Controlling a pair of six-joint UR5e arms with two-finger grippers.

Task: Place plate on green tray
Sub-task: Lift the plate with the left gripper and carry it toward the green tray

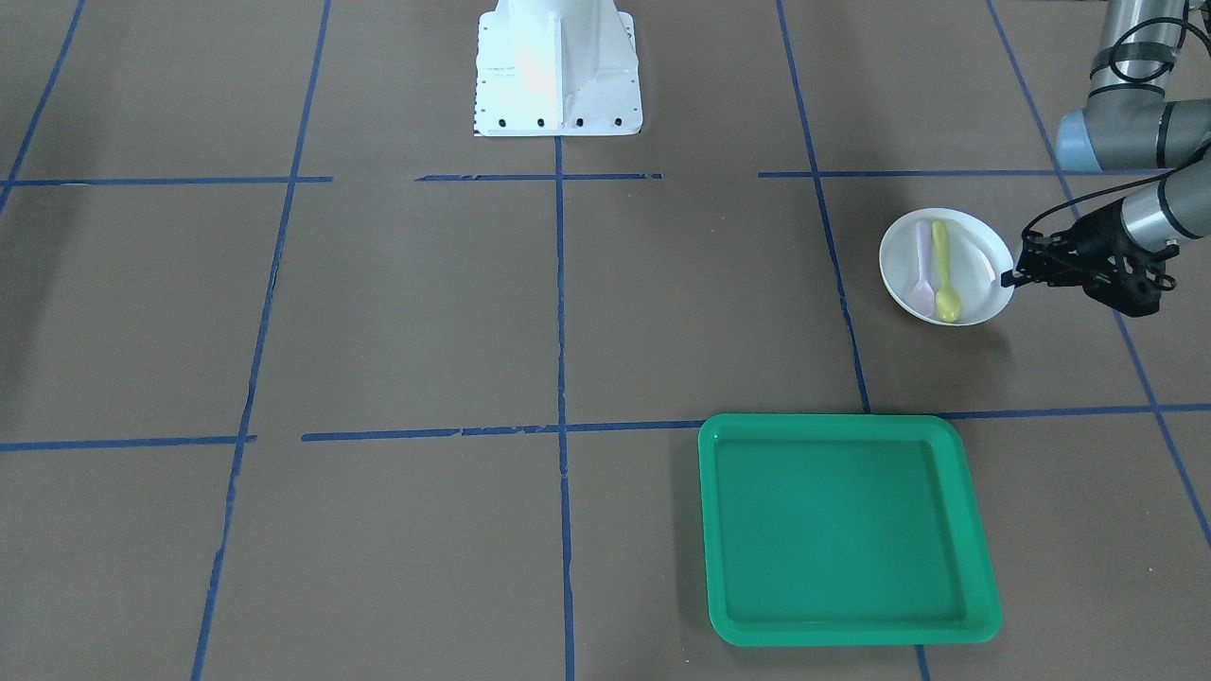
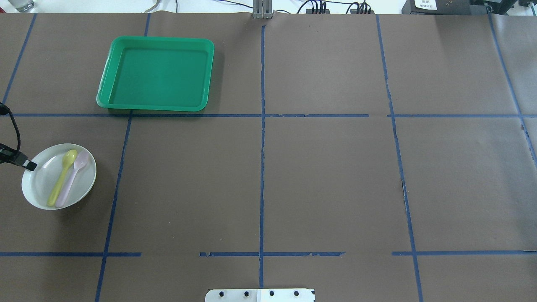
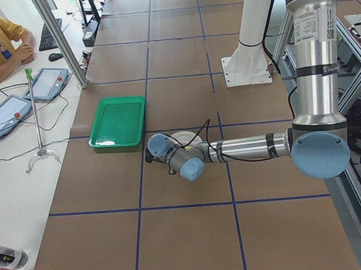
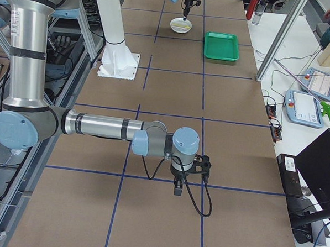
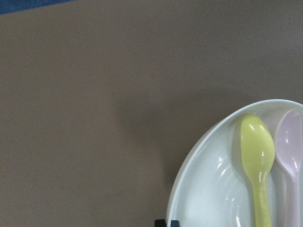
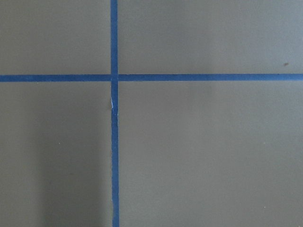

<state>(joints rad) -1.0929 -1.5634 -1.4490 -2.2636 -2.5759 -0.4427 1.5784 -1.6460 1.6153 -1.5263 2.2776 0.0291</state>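
A wide table (image 2: 319,184) covered in brown paper, marked into large squares by blue tape lines (image 2: 262,167). The left gripper (image 1: 1012,276) reaches in low near one end of the table. A small white plate (image 2: 42,184) sits right at its fingertips, rim touching them; whether the plate lies flat on the paper cannot be told. A green tray (image 2: 161,38) lies flat on the paper, well apart from the gripper, past the plate's square on the side away from the robot. A white robot base (image 1: 558,66) stands on the table well off to the gripper's side, at the robot's edge of the table.
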